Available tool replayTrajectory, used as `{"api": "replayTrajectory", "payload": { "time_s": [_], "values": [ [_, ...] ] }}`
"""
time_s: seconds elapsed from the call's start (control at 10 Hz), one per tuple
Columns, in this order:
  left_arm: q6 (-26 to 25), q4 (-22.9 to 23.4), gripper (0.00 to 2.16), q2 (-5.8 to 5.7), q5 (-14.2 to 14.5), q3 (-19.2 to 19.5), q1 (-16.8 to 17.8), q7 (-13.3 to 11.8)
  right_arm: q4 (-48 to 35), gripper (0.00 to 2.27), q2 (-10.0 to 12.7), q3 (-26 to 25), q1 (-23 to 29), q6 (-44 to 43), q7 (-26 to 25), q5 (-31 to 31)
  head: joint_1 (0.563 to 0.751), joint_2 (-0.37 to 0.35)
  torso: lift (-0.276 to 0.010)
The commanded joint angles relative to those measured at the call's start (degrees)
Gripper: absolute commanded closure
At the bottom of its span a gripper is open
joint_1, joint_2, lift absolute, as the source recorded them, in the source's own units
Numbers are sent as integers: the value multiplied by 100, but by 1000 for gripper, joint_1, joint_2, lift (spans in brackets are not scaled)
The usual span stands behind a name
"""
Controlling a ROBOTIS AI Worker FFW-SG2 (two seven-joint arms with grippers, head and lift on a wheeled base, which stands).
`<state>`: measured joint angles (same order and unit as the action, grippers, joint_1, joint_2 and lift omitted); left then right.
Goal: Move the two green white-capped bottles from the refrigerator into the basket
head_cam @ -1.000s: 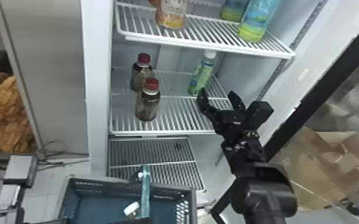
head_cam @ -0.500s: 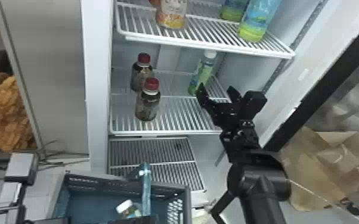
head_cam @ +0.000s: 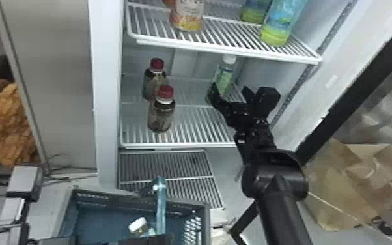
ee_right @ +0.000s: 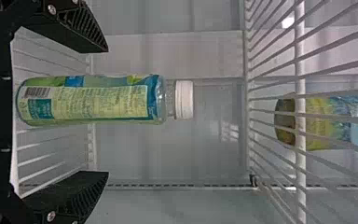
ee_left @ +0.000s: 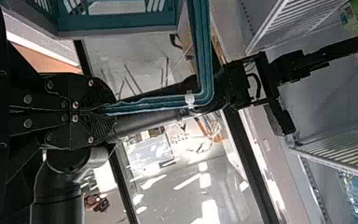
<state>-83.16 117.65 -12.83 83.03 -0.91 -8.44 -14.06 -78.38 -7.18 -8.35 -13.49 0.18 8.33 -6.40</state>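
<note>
In the head view my right gripper (head_cam: 229,94) is open at the green white-capped bottle (head_cam: 225,75), upright on the middle shelf. The right wrist view has the bottle (ee_right: 102,100) in the gap between the spread fingers of my right gripper (ee_right: 108,112), touching neither; its depth relative to the fingertips is unclear. Low in the head view, my left gripper (head_cam: 151,240) is at the handle (head_cam: 161,208) of the basket (head_cam: 102,224). The left wrist view shows my left gripper (ee_left: 103,112) shut on that teal handle (ee_left: 154,105). A white-capped bottle (head_cam: 139,227) lies in the basket, partly hidden.
Two red-capped bottles (head_cam: 161,115) stand left on the middle shelf (head_cam: 189,143). The upper shelf (head_cam: 231,50) spans above the right gripper and carries several bottles. The fridge's side wall and open door (head_cam: 358,97) are close on the right; a paper bag (head_cam: 338,189) is farther right.
My right gripper has moved left and deeper into the fridge, closer to the shelf bottle. The basket has shifted slightly, and more of the bottle inside it is visible.
</note>
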Motion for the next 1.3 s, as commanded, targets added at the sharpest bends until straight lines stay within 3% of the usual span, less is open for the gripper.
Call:
{"api": "replayTrajectory", "payload": {
  "time_s": [0.0, 0.7, 1.0, 1.2],
  "values": [
    [5, -1, 1161, 0, 4, 0, 14, 0, 237, 107, -20, 104, -199, -4, -33, 0, 695, -350, -263],
    [5, -156, 1161, 18, 61, -172, 169, 0, 1221, 108, -178, 378, -930, -370, -59, -137, 695, -350, -263],
    [33, -184, 1161, 27, 38, -195, 211, 0, 1587, 111, -187, 446, -1169, -370, -86, -137, 686, -350, -263],
    [47, -226, 1161, 27, 38, -217, 239, 0, 1770, 211, -196, 469, -1239, -370, -130, -137, 687, -350, -263]
  ]
}}
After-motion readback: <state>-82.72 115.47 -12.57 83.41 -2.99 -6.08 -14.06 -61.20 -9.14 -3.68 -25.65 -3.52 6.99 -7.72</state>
